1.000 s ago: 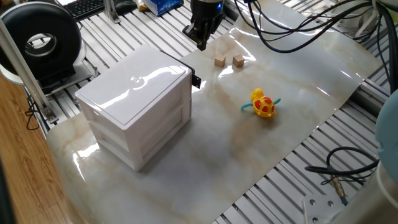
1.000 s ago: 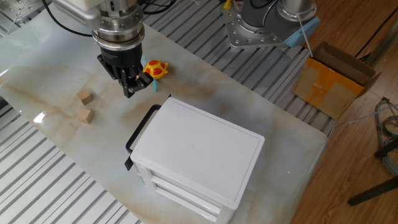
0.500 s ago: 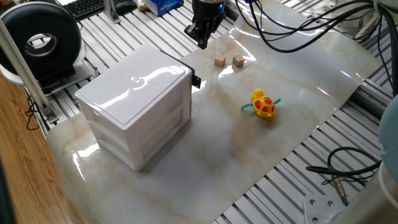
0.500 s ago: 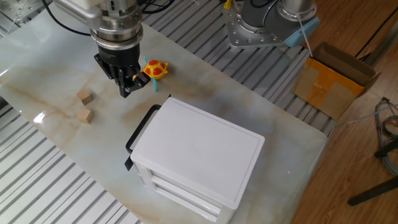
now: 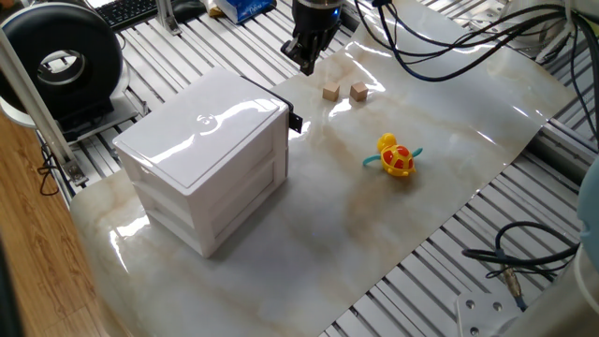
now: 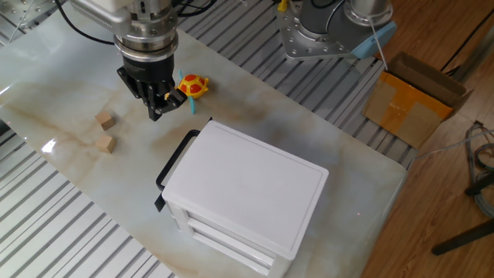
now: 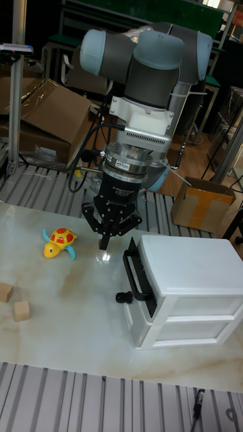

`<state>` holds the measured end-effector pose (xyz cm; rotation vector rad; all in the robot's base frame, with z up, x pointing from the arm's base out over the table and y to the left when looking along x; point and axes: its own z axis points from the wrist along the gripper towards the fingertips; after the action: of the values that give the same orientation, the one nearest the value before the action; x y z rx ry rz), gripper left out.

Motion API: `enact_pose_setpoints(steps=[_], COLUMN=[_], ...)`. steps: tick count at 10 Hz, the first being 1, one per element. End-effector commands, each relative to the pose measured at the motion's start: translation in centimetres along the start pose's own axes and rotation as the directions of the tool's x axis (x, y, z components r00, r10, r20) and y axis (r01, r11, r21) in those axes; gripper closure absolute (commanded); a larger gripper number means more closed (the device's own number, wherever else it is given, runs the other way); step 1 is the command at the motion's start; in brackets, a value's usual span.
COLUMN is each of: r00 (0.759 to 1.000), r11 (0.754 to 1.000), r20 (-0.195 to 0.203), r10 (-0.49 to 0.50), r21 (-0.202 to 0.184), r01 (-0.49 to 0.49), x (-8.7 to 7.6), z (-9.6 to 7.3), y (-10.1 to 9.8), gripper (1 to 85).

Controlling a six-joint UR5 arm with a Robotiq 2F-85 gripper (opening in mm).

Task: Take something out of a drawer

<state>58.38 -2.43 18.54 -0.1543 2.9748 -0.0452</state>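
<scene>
The UR5 arm [image 7: 152, 64] bends down from above with its wrist vertical, so the pincer [image 7: 105, 244] points straight at the marble counter [image 5: 374, 234] and hangs above it, beside the front of the white two-tier box [image 6: 243, 197]. Its black fingers [image 6: 157, 108] sit close together with nothing seen between them; the pincer looks clenched and empty.

The drawer [image 7: 182, 270] is the top tier of the box, pushed shut. The tall fixed view shows a black handle [image 7: 134, 273] and a small black knob [image 7: 122, 296] on the front.

A yellow toy turtle [image 5: 396, 156] lies mid-counter, and two small wooden cubes [image 5: 344, 91] sit near the counter's edge. In one fixed view the arm is cut off at the top edge, and the inside of the drawer is hidden in every view.
</scene>
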Motion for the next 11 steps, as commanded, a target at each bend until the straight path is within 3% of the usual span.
enact_pose_setpoints(steps=[1, 3, 7, 9, 10, 11], r00=[0.999, 1.000, 1.000, 0.998, 0.996, 0.999], r11=[1.000, 0.999, 1.000, 0.998, 0.997, 0.999], r20=[0.034, 0.008, -0.027, -0.023, -0.071, -0.039], r10=[0.006, 0.019, -0.011, 0.066, 0.060, 0.020], r21=[-0.021, -0.028, 0.011, 0.002, 0.052, 0.032], r01=[-0.005, -0.018, 0.011, -0.066, -0.056, -0.019], x=[-0.4, 0.2, 1.1, 1.0, 2.4, 1.5], z=[0.2, 0.3, 0.4, 0.4, 0.3, 0.4], y=[0.2, 0.4, -0.7, -0.4, -1.6, -1.2], gripper=[84.3, 84.3, 84.3, 84.3, 84.3, 84.3])
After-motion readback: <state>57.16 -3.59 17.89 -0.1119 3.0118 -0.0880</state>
